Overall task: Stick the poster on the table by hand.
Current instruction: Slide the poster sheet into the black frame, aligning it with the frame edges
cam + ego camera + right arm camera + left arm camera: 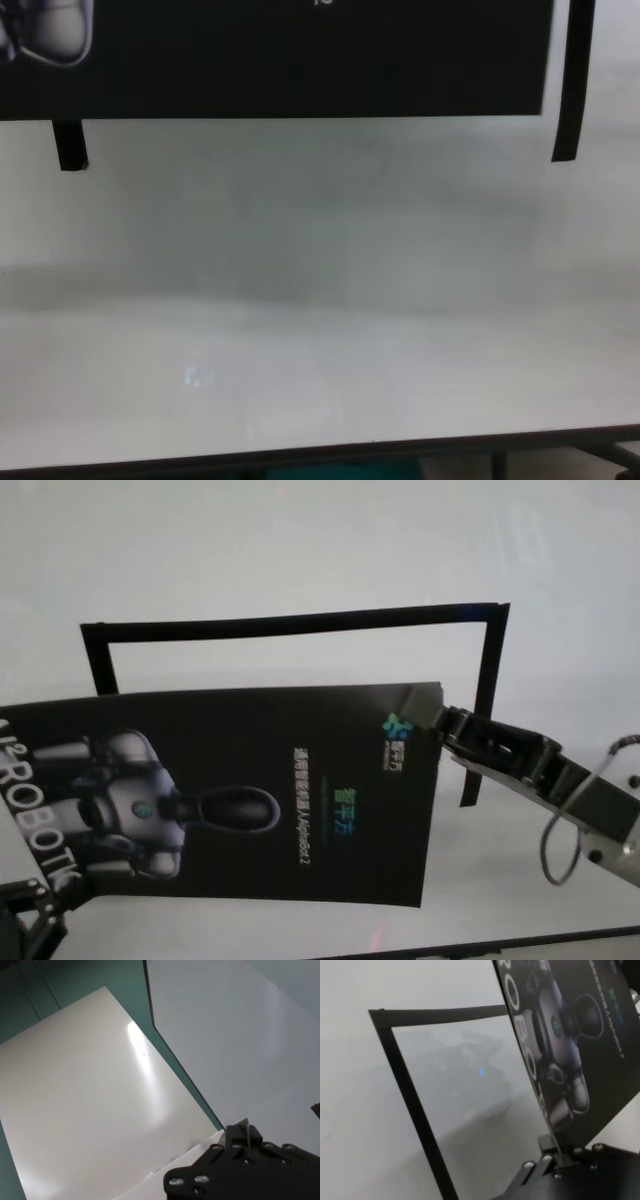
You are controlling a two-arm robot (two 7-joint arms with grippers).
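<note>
Two hands (pixel 440 723) apparently gripping poster (pixel 300 780) ends

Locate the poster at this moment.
In the head view, the poster is held above the table between the left gripper and right gripper, nearer the robot than the black tape frame.

surface: white table (pixel 300 540) | on it: black tape strips (pixel 300 623)

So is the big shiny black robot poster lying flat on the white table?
No. The glossy black poster is held above the matte white table, pinched by left gripper and right gripper.
</note>
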